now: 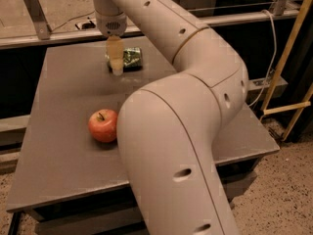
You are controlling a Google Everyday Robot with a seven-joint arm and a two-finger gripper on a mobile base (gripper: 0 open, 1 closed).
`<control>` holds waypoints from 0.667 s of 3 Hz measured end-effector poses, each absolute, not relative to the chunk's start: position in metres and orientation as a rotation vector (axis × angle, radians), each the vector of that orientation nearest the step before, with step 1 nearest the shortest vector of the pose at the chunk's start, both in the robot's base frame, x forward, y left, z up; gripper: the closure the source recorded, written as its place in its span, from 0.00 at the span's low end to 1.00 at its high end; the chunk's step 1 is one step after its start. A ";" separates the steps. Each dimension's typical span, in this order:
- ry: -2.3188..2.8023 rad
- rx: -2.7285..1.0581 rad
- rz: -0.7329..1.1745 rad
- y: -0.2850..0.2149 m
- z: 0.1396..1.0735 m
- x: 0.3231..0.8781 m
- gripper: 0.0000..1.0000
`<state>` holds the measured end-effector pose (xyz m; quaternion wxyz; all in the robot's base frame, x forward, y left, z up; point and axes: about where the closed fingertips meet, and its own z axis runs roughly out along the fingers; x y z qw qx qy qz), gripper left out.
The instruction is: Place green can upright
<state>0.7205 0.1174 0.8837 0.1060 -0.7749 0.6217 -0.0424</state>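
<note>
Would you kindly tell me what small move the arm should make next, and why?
Probably a small move down to grip the green can at one end. The can lies on its side near the far edge of the table, and the end effector hangs by one end of it, not around its middle. The apple sits well apart.

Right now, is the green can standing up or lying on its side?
On its side: the green can lies lengthwise on the table, with the gripper hanging at one end.
</note>
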 end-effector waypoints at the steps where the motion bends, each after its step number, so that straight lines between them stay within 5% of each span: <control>1: 1.899 -2.214 -0.060 0.115 0.872 0.726 0.01; 2: 1.924 -2.184 -0.011 0.122 0.866 0.729 0.12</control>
